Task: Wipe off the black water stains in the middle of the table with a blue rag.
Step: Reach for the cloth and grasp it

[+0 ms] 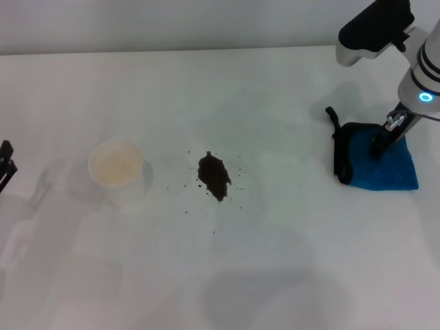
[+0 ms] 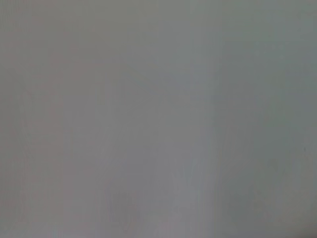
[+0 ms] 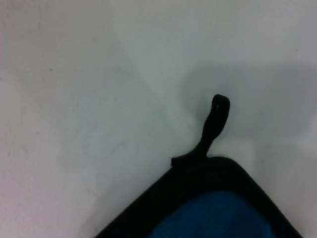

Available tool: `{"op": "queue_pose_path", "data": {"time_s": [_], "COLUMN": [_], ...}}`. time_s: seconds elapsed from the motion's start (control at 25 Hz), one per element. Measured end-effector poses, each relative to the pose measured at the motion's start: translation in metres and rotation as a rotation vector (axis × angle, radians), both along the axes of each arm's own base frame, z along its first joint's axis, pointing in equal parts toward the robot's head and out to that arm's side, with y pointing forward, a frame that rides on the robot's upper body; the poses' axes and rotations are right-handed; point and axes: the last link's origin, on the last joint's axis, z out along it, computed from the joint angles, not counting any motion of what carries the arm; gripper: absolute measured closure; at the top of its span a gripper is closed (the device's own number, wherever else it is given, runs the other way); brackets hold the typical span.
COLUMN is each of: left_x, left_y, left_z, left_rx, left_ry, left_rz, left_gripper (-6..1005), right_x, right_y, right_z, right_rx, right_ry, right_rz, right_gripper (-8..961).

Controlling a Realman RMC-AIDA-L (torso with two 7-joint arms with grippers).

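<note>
Rag (image 1: pixel 385 167) loop (image 1: pixel 332 117) (black) pointing far-left

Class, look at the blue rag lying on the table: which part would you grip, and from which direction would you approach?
Grip the blue rag on its flat blue middle, from straight above. It lies folded flat on the table, offering no raised edge; its thin black loop looks too floppy. The right gripper is already down on it.

A folded bright blue rag (image 3: pixel 225 215) with black edging lay on the plain white smooth table (image 3: pixel 74 99). Its short black loop (image 3: pixel 214 124) pointed toward twelve o'clock, flat against the surface.
</note>
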Motion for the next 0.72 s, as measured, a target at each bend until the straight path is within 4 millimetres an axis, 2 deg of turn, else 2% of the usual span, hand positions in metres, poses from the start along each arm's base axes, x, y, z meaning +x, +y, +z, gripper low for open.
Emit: {"op": "queue_pose_path", "data": {"time_s": [0.44,0.72], "left_x": [0.0001,-0.0001], "left_y": [0.0002,-0.0004], "left_z": [-0.0008,-0.0013], "left_rx": [-0.002,-0.005], "left_ry": [0.000,0.000], "left_rz": [0.002,0.003], "left_gripper": [107,107], "right_x": [0.0040,0.0093], "right_y": [0.0009,0.0022], "right_z": [-0.0025,0.0024], "right_rx": [-0.011,-0.006], "right_ry": [-0.007,-0.018], "right_rz": [-0.001,-0.009], "right_gripper": [487,527]}}
